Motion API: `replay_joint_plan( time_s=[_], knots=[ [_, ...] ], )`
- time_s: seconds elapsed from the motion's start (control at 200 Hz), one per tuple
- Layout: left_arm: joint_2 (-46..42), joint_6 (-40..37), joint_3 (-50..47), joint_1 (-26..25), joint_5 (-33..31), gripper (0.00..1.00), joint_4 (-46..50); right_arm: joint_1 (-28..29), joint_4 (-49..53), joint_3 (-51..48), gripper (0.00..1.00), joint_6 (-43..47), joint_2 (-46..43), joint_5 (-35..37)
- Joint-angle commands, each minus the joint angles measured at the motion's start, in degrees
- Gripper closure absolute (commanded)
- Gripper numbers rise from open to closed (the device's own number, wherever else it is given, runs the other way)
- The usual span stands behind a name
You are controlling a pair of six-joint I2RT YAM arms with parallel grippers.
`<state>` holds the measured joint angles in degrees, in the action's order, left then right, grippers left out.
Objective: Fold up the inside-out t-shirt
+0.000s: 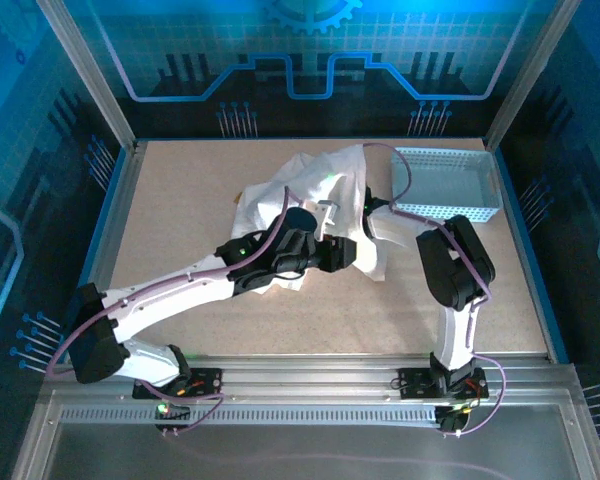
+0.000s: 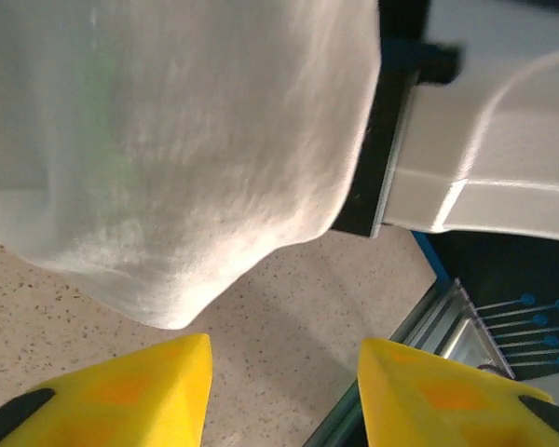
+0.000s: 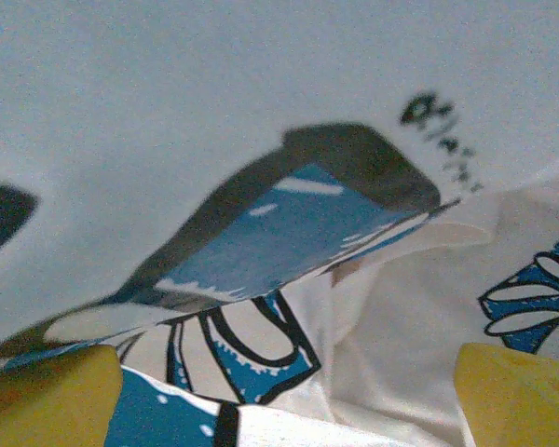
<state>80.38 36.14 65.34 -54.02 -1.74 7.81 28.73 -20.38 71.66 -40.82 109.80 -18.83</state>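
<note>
The basket (image 1: pixel 450 212) sits at the far right corner of the table (image 1: pixel 230 320), close to the back and right rails. Its pale perforated floor shows from wall to wall. A purple cable from the right arm (image 1: pixel 455 270) arcs over its left end.

The shirt (image 1: pixel 315 185) lies outside the basket, crumpled in a loose heap on the middle of the table. Its far tip reaches close to the back edge and its right side comes just beside the basket's near-left corner. One flap hangs down toward the near side, between the two arms.

The left arm (image 1: pixel 180 290) stretches diagonally from its base to the shirt's near edge. In the left wrist view, the left end effector (image 2: pixel 284 391) has its yellow fingers (image 2: pixel 140 391) apart, with bare table between them. The white cloth hangs just ahead of them, not in the gap. Beyond the cloth's edge stands a white and black arm link, and past that is the table's metal rail.

The right end effector (image 3: pixel 289 400) is up against the shirt. Its fingers (image 3: pixel 517 391) are spread wide, with loose cloth bearing a blue and black print lying between and ahead of them.

Bare table runs wide to the left of the shirt, along the near side in front of both bases, and to the right in front of the basket.
</note>
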Motion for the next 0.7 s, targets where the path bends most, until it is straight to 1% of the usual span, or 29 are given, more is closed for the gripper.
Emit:
replay_joint_plan(
  time_s=[0.0,0.045,0.105,0.155,0.22,0.315,0.48,0.585,0.695],
  knots=[
    [0.87,0.06,-1.14,-0.41,-2.74,0.45,-6.63,1.05,-1.91,-2.08,0.06,-2.34,-2.89,0.10],
    [2.17,-0.19,-0.86,-0.24,-1.81,0.40,-7.38,1.36,-2.18,-2.47,0.06,-2.78,-3.34,0.48],
    [4.16,-0.37,0.21,-0.30,-0.76,0.27,-7.59,1.97,-2.00,-2.90,0.06,-3.01,-4.08,1.55],
    [5.27,-0.22,0.65,-0.31,-0.33,0.21,-8.11,2.56,-1.86,-3.01,0.06,-2.85,-4.30,2.04],
    [6.76,0.07,1.98,-0.30,-1.87,0.19,-6.79,3.03,-1.33,-3.06,0.06,-3.28,-4.54,2.50],
    [8.75,-0.65,3.89,-0.22,-5.59,0.21,-4.00,3.26,-2.99,-4.36,0.06,-4.89,-5.32,2.53],
    [10.79,-1.55,5.81,-0.20,-9.11,0.34,-1.43,3.66,-3.19,-5.64,0.06,-5.80,-7.46,3.63],
    [10.31,-0.91,5.48,-0.20,-11.08,0.52,-1.29,4.18,-2.12,-6.24,0.06,-5.28,-8.43,5.40],
    [8.58,-0.81,4.84,-0.23,-11.83,0.76,-0.26,3.40,1.16,-6.48,0.06,-2.95,-8.99,8.62]
  ],
)
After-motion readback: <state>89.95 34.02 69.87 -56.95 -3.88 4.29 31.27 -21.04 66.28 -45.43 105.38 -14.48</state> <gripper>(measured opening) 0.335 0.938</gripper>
